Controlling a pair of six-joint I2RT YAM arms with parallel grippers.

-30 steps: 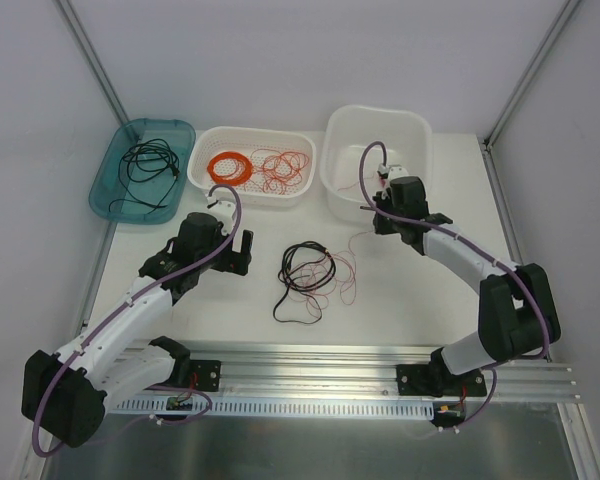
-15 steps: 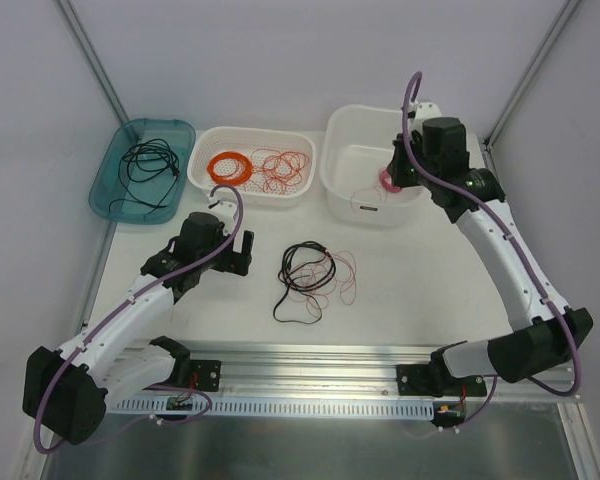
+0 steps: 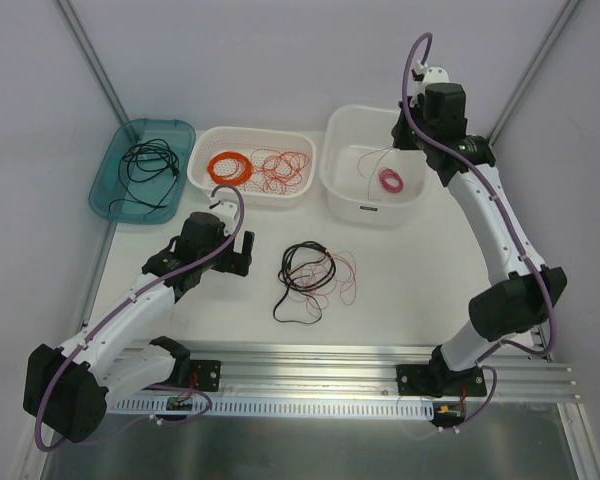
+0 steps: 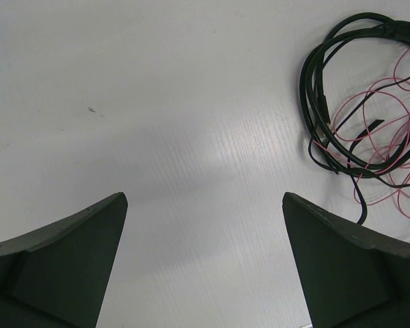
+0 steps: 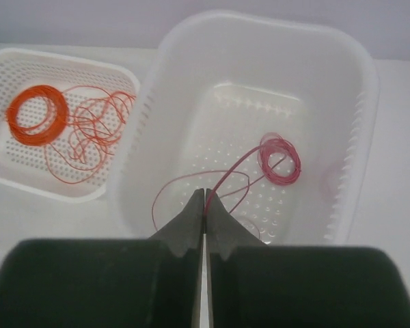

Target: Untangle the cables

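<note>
A second ago the right arm was bent low, its wrist at the near rim of the deep white plastic tub [image 3: 373, 211]. Now it stretches tall, with the wrist high over the tub's far right corner. The small tight pink wire coil [image 3: 390, 181], partly hidden behind the gripper half a second ago, still lies on the tub floor. The left arm and the loose tangle have not moved.

The right gripper [image 5: 204, 198] points down into the tub with its fingers pressed together. A thin pink strand runs from the coil up to the fingertips; whether it is pinched there cannot be told.

The left arm reaches forward over the white table [image 3: 410, 270]. The left gripper [image 4: 205, 198] hangs low above bare tabletop, fingers spread wide and holding nothing.

The cables [image 3: 310, 278], a loose tangle of black and pinkish-red wires, lie on the table between the two arms, just to the right of the left gripper.

Behind them, a shallow white perforated basket [image 3: 250, 131] holds a neat orange coil [image 3: 229, 166].
</note>
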